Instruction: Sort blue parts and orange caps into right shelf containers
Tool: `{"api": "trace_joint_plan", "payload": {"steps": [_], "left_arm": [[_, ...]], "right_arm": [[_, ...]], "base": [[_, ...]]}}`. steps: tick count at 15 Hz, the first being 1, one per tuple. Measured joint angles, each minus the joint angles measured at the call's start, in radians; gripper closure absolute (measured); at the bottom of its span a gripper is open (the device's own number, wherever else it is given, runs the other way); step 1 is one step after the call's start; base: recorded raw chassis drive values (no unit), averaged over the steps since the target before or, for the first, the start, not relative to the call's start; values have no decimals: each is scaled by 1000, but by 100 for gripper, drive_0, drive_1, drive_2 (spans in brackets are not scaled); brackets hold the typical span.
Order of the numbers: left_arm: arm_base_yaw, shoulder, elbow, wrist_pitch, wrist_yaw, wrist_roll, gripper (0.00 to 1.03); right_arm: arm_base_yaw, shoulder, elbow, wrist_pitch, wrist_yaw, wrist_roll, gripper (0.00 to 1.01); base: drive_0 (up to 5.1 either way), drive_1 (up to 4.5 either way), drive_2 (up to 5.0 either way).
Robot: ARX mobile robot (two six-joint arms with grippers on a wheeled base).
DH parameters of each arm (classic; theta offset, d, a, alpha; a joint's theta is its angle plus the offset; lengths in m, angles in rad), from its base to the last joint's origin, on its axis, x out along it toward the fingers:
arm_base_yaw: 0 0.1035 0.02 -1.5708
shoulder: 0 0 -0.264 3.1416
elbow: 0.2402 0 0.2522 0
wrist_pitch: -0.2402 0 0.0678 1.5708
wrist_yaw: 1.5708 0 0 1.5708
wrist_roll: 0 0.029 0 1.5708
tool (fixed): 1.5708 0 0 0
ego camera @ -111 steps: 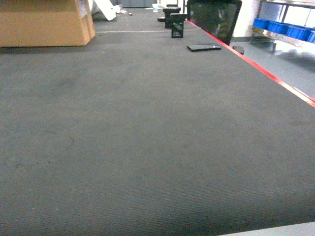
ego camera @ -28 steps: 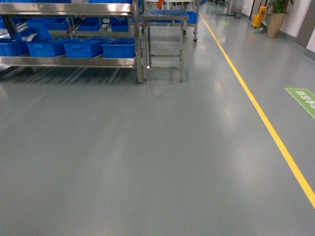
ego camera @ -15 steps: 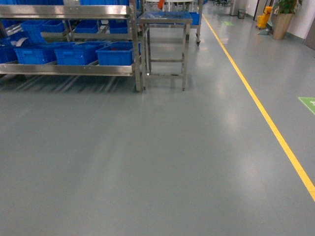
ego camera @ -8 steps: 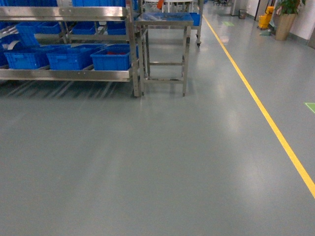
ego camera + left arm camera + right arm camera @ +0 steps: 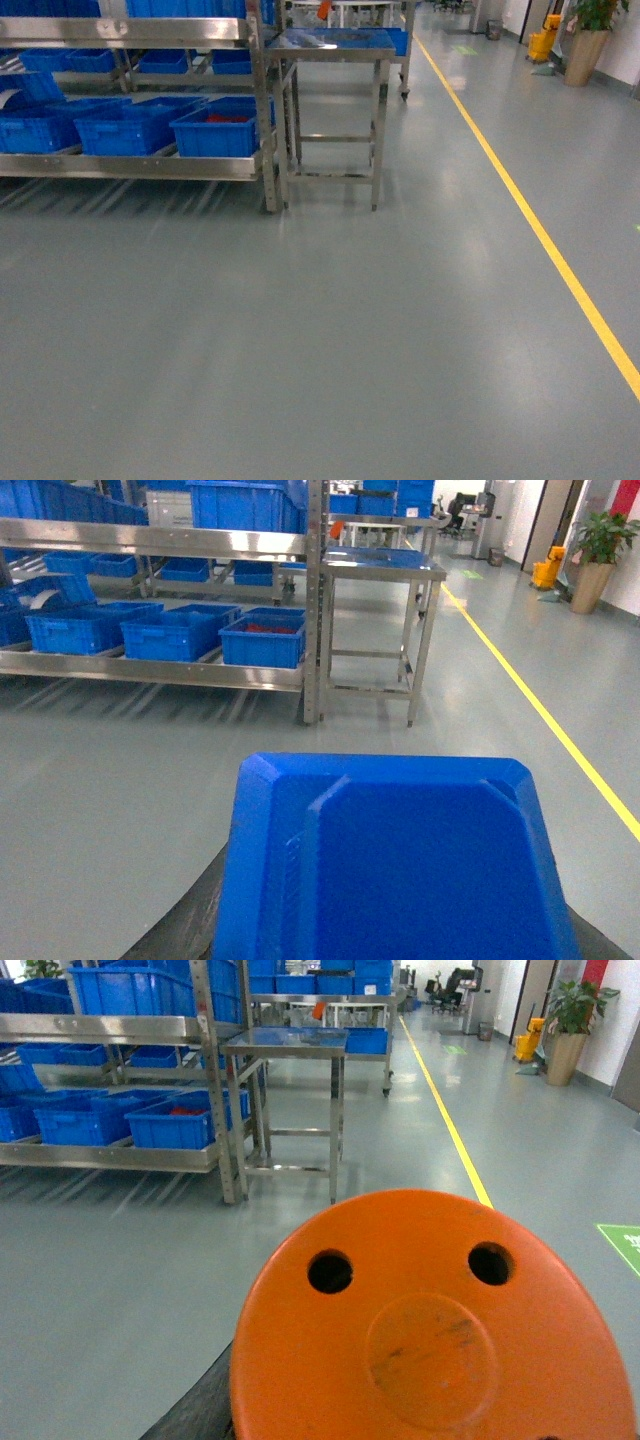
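Observation:
A blue part (image 5: 400, 860) with bevelled corners fills the lower half of the left wrist view. It hangs above the floor with my left gripper (image 5: 390, 930) shut on it, and only a dark finger edge (image 5: 190, 920) shows. In the right wrist view a round orange cap (image 5: 430, 1330) with two holes is held the same way by my right gripper (image 5: 420, 1410). The right shelf containers, blue crates (image 5: 215, 135), stand on a steel rack's lower shelf (image 5: 130, 165) at the far left. The nearest crate (image 5: 262, 643) holds reddish pieces. Neither gripper shows in the head view.
A small steel table (image 5: 330, 45) stands just right of the rack. A yellow floor line (image 5: 540, 240) runs away on the right, with a potted plant (image 5: 590, 40) and a yellow bin (image 5: 545, 40) far back. Grey floor lies between me and the rack.
The view has swung from dark carpet with a cardboard box to the grey floor. Over the last second the rack and steel table have come nearer and slid left.

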Motion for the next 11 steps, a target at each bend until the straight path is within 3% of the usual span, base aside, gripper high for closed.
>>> {"api": "trace_joint_plan", "payload": {"steps": [11], "left_arm": [[0,0,0,1,0,0,62]], "right_arm": [[0,0,0,1,0,0,57]], "base": [[-5,425,-436]]}}
